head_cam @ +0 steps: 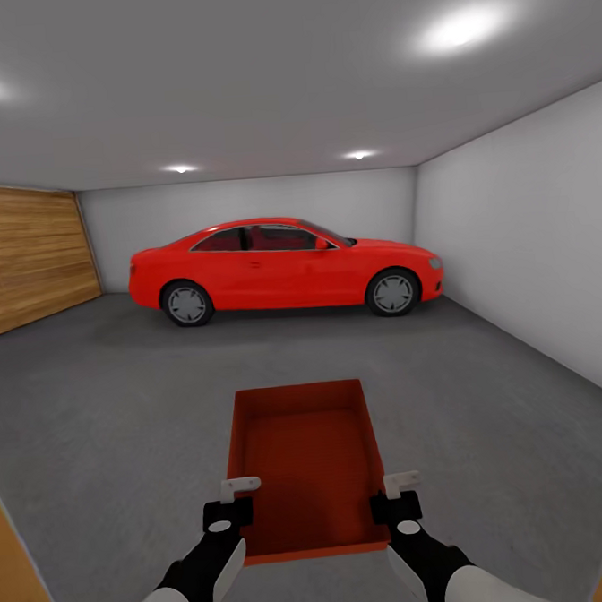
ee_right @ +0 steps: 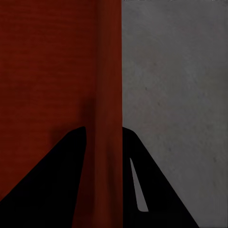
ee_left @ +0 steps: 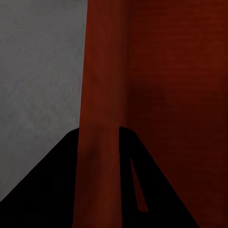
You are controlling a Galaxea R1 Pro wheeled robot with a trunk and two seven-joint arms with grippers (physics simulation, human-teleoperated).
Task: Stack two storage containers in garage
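I am in the garage, looking over its dark grey concrete floor (head_cam: 111,413). One orange-red open-top storage container (head_cam: 307,453) hangs in front of me above the floor, held between both arms. My left gripper (head_cam: 233,505) is shut on the bin's left wall (ee_left: 99,95), with a dark finger on either side of it. Shut in the same way on the right wall (ee_right: 107,95) is my right gripper (head_cam: 400,496). The container is empty inside. The second container is out of view.
A red car (head_cam: 285,271) is parked across the far end. A wood-panelled wall (head_cam: 29,266) is at the left and a plain grey wall (head_cam: 531,249) at the right. Wooden frame edges (head_cam: 15,581) show at both lower corners.
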